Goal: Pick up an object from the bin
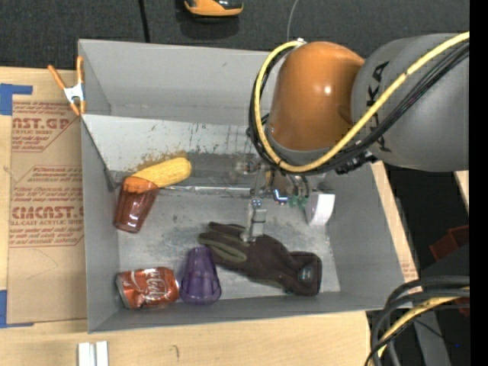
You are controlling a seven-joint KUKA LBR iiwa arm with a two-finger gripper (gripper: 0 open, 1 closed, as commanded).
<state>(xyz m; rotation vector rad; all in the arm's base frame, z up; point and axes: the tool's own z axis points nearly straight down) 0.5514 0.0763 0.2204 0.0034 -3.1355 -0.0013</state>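
Gripper point(256, 233) hangs low under the arm's orange wrist cover point(313, 97), tip down at or just above the splayed end of a dark brown glove point(268, 265); contact can't be confirmed from this angle. Apart or together: cannot tell, since the tip reads as 1 thin metal stem against dark cloth. Nothing seen clamped in it. The glove lies flat on the bin point(175, 75) floor along the front edge (bottom of the view), cuff toward the front right corner. It is the 1 thing directly under the tool, so likely the pick. Judgement: limp cloth, so a pinch on a raised fold would suit better than a wide grab. Purple cup point(200, 275) lies on its side just beside the glove's splayed end, maybe touching, so it could get nudged or dragged as the cloth lifts. Crushed red can point(147, 288) sits in the front left corner, just beside the cup. Red-brown tumbler point(134, 204) lies against the left wall, its rim touching a yellow corn cob point(164, 171) at the foot of the sloped back wall; both are well apart from the tool. Small white piece point(322, 208) sits near the right wall, close to the wrist. Bare floor runs through the middle between cob and glove. A straight-up exit looks open, and the right wall is the tight side.
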